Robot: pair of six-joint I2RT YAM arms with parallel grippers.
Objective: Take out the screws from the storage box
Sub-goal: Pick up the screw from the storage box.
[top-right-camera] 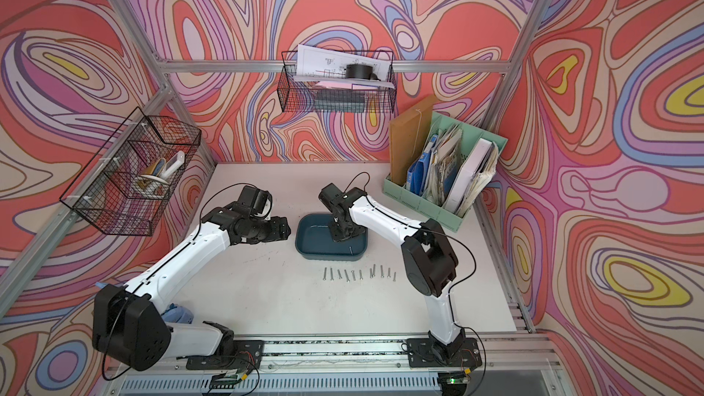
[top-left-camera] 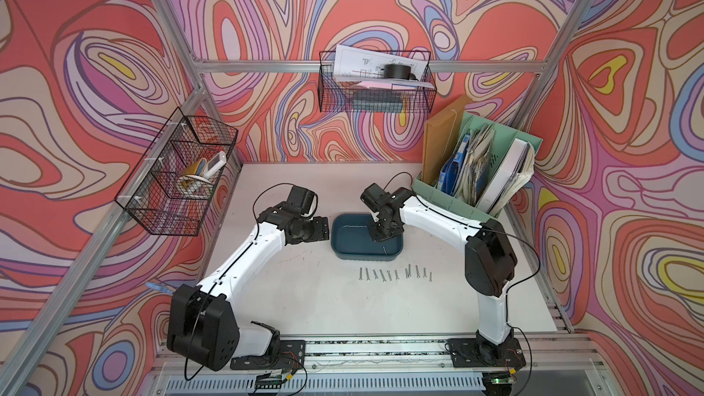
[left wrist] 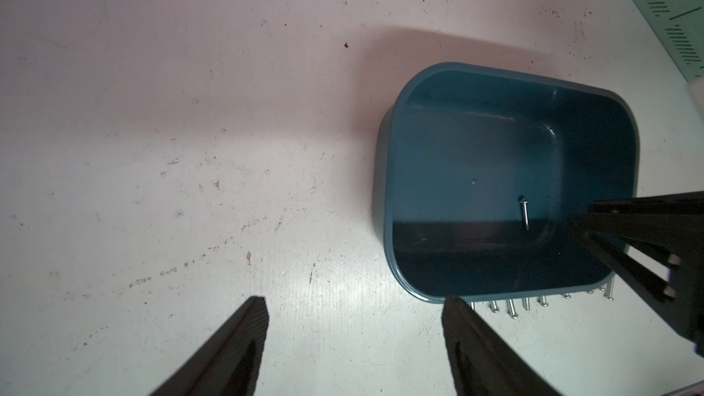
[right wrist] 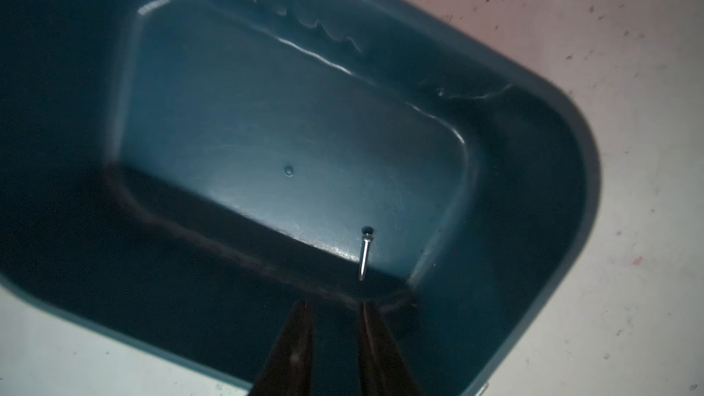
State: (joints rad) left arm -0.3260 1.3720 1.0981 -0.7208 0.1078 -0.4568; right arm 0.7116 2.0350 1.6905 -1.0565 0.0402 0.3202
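The storage box (top-left-camera: 340, 249) (top-right-camera: 304, 247) is a dark teal tray at mid-table. One thin silver screw (right wrist: 364, 257) (left wrist: 524, 215) (top-left-camera: 385, 250) lies on its floor near a corner. Several more screws (top-left-camera: 396, 275) (top-right-camera: 358, 274) (left wrist: 525, 303) lie in a row on the table in front of the box. My right gripper (right wrist: 335, 304) (top-left-camera: 378, 237) reaches down into the box, its jaws a narrow gap apart with nothing between them, the tips just short of the screw's point. My left gripper (left wrist: 356, 300) (top-left-camera: 323, 228) hovers over bare table left of the box, wide open and empty.
A mint-green file organiser (top-left-camera: 476, 184) full of folders stands at the back right. One black wire basket (top-left-camera: 179, 180) hangs on the left frame. A second black wire basket (top-left-camera: 375, 83) hangs on the back rail. A blue cloth (top-right-camera: 177, 312) lies by the left arm's base.
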